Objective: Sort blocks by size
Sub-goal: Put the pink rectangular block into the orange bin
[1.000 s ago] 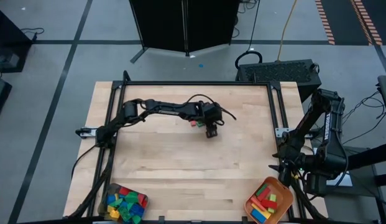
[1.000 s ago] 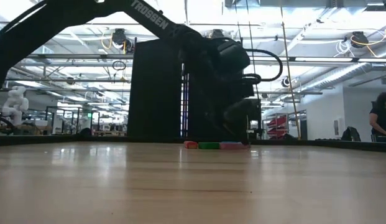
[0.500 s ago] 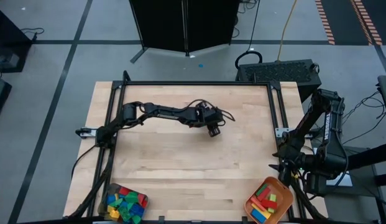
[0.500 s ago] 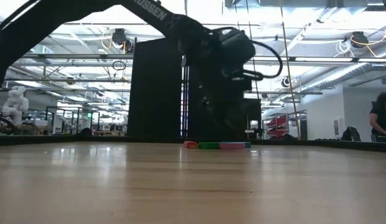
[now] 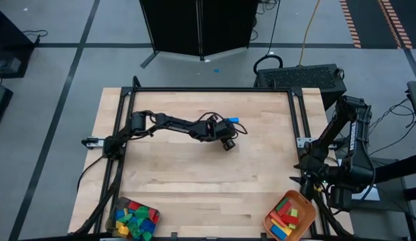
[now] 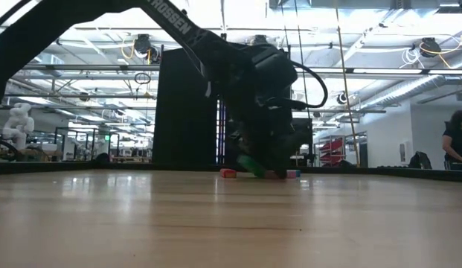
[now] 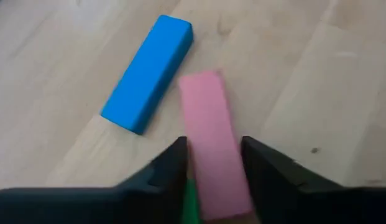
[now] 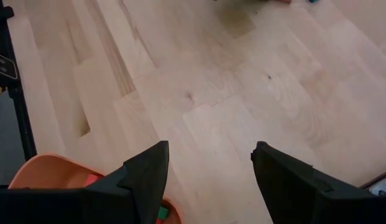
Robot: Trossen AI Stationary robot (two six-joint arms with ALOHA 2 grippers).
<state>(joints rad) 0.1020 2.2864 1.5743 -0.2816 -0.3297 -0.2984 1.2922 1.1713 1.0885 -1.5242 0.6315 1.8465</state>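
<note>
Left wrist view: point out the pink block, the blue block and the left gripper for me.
pink block [image 7: 211, 134]: left wrist view, middle of top face.
blue block [image 7: 149, 71]: left wrist view, middle of top face.
left gripper [image 7: 212, 162]: left wrist view, midway between fingertips.

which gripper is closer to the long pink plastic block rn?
Left. The left gripper straddles the long pink plastic block, one finger on each side, mid-table toward the far edge. The right gripper hangs over the orange tray at the near right corner, far off.

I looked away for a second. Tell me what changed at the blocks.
The left gripper pulled back a little toward its base and came down over the pink block, its fingers now either side of it. The green block now sits tilted. The blue block, right gripper and both trays stayed put.
</note>
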